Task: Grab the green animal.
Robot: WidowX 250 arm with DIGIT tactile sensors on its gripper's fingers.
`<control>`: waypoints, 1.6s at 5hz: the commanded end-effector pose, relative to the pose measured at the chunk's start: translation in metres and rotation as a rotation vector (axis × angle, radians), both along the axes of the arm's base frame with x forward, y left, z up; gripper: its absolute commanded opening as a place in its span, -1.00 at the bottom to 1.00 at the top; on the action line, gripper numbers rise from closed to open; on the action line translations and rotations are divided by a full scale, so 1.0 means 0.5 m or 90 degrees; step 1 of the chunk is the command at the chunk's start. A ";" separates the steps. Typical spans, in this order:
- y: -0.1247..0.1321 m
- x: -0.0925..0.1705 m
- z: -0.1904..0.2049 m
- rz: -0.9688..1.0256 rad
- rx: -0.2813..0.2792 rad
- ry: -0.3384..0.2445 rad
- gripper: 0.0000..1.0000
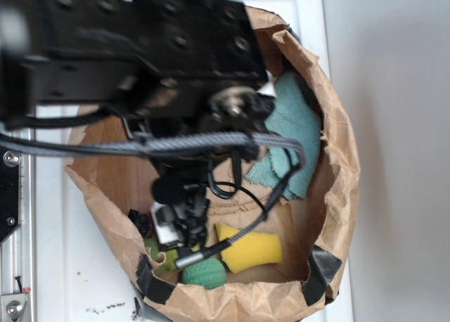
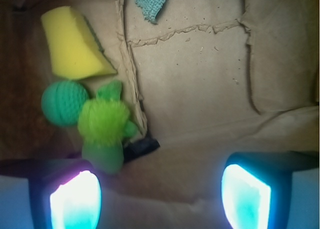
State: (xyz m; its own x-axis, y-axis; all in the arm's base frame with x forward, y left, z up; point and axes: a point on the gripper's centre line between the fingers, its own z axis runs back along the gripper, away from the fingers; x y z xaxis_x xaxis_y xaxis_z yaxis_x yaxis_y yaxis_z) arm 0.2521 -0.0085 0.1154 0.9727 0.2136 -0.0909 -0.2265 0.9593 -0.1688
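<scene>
The green animal [image 2: 103,131] is a lime soft toy lying on the brown paper floor of the bag, left of centre in the wrist view, just above my left fingertip [image 2: 75,201]. In the exterior view only a bit of the animal [image 1: 159,255] shows under the arm. My gripper [image 2: 160,199] is open and empty, its two pads wide apart, with bare paper between them. In the exterior view the gripper [image 1: 179,223] hangs inside the bag near its front left.
A dark green textured ball [image 2: 64,103] touches the animal's left side. A yellow sponge wedge [image 2: 72,45] lies above them. A teal cloth [image 2: 148,0] is at the top. A small black object [image 2: 142,148] lies beside the animal. The paper bag's walls [image 1: 337,167] ring everything.
</scene>
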 end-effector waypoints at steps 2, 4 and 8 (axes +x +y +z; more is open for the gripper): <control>-0.098 0.004 -0.038 -0.058 -0.047 0.061 1.00; -0.126 -0.004 -0.067 -0.143 -0.075 0.095 1.00; -0.115 -0.006 -0.066 -0.130 -0.077 0.107 1.00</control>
